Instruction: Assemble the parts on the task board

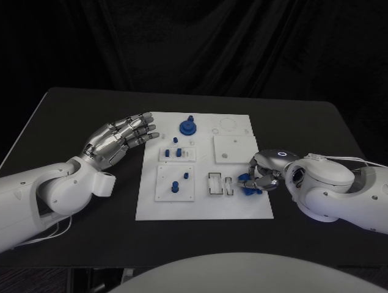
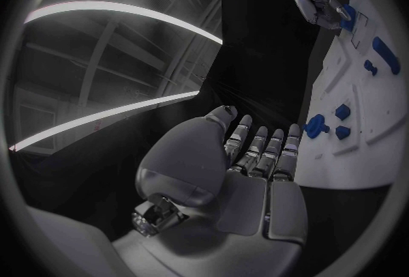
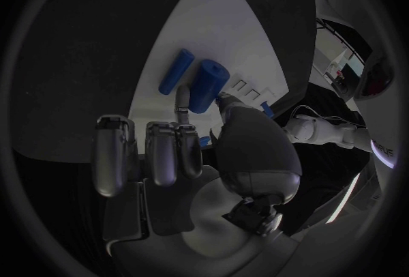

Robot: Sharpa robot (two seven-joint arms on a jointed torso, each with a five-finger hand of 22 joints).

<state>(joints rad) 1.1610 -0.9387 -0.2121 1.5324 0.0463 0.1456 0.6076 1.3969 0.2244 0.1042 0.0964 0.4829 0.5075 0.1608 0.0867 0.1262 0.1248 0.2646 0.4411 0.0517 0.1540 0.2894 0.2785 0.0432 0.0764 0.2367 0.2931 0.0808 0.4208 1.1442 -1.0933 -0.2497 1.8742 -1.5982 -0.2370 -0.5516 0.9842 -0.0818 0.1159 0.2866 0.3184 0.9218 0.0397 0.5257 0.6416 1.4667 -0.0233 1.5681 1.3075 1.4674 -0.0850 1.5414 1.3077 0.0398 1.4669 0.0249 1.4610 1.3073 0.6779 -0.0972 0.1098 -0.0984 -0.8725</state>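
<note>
The white task board (image 1: 203, 204) lies mid-table. At its right edge my right hand (image 1: 263, 174) reaches down onto two blue cylinders (image 1: 248, 183). In the right wrist view a thin blue cylinder (image 3: 177, 71) lies beside a thicker one (image 3: 207, 86), and my right hand (image 3: 183, 154) pinches the thicker one's near end between thumb and one finger, the other fingers curled. My left hand (image 1: 123, 137) hovers flat with fingers spread just left of the board, holding nothing. The left wrist view shows that hand (image 2: 255, 161) beside the board (image 2: 358, 86).
A round blue part (image 1: 187, 127) stands at the board's far middle. Small blue pegs (image 1: 176, 152) sit in a left block, with more (image 1: 181, 180) in the near-left block. A white square plate (image 1: 231, 148) and a slotted holder (image 1: 214, 183) lie toward the right.
</note>
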